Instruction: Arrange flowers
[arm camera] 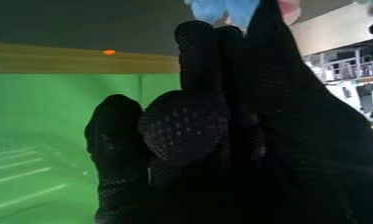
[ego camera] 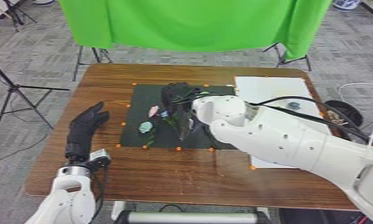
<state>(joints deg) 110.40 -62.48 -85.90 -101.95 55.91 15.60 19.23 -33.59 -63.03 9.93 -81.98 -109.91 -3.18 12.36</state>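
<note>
So the pink flower [ego camera: 153,111] and pale green flower [ego camera: 145,127] are laid on the black mat [ego camera: 136,100], with the right hand [ego camera: 175,95] held over it, and whether anything's gripped there can't be told. Blue petals [arm camera: 240,10] are seen near it in the wrist view. The left hand [ego camera: 86,122] is kept relaxed, fingers straight, left of the mat.

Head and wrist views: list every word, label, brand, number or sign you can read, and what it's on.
None. No readable text in either view.
Black mat: no readable text.
White sheet: no readable text.
Green cloth: no readable text.
Right arm: small dark marks, too small to make out as print.
</note>
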